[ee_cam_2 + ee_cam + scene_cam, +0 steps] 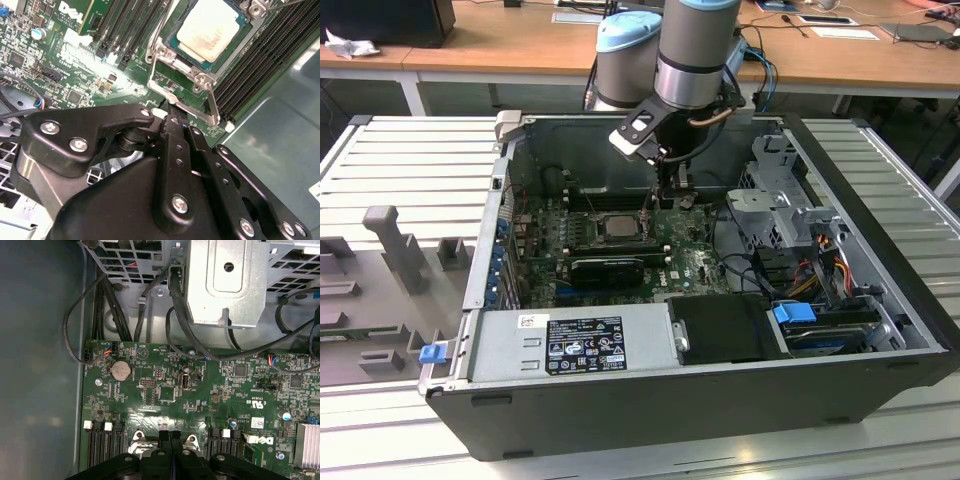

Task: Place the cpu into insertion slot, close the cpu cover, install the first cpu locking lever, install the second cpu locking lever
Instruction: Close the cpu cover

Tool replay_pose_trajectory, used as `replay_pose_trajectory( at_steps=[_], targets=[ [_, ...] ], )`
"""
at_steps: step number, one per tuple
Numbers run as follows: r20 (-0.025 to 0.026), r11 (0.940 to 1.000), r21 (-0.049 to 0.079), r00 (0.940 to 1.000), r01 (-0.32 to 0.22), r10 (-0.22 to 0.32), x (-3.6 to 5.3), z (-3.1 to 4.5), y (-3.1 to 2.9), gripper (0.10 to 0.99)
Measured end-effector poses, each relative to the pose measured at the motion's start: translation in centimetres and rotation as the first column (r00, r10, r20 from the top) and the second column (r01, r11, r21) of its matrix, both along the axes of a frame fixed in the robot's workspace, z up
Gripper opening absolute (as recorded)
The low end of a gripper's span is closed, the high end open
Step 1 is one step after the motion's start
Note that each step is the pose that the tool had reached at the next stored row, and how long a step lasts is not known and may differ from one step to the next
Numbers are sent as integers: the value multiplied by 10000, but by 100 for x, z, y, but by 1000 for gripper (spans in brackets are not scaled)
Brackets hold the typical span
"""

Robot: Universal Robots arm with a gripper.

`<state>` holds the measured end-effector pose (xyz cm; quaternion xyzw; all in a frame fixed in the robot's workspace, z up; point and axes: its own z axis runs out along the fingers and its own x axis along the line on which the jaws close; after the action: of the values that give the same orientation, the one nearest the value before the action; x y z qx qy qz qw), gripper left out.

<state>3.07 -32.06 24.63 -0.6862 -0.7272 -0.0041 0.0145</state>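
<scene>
The cpu (618, 226) lies flat in the insertion slot on the green motherboard, its silvery top (209, 29) facing up. The cpu cover (186, 64) stands open beside the chip as a raised metal frame, and the slot itself is mostly hidden. The raised cover's frame is at the socket's near edge. My gripper (170, 111) is shut, fingers pressed together, with its tips right at this raised cover; I cannot tell whether it pinches the frame. In the exterior view the gripper (663, 192) hangs just to the right of the cpu. The first wrist view shows the joined fingers (165, 437) above the board.
Black memory slots (250, 65) flank the socket. A long black card (610, 268) sits in front of it. The power supply (575, 345), a metal drive cage (775, 195) and loose cables (750, 260) crowd the case. A coin battery (120, 370) sits near the board's edge.
</scene>
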Motion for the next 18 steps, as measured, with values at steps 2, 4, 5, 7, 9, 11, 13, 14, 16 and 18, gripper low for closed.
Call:
replay_pose_trajectory(
  at_steps=[2,4,5,7,9,11,13,14,16,18],
  targets=[
    [7,10000,1,10000,2,-2,-21,0,-1,106],
    [31,10000,0,10000,1,-1,-78,0,0,106],
    [39,10000,0,10000,1,-1,-99,0,0,106],
    [51,10000,1,10000,1,-1,-129,0,-1,106],
    [85,10000,1,10000,1,-1,-161,-2,-1,106],
    [172,10000,4,9999,1,-1,-193,-13,0,106],
    [187,10000,0,9998,-3,3,-231,-57,-2,106],
    [189,10000,-1,9998,-5,5,-242,-75,-2,106],
    [190,10000,12,9998,-50,50,-309,-125,-1,106],
    [189,10000,19,9998,-86,86,-371,-142,-1,106]
  ],
)
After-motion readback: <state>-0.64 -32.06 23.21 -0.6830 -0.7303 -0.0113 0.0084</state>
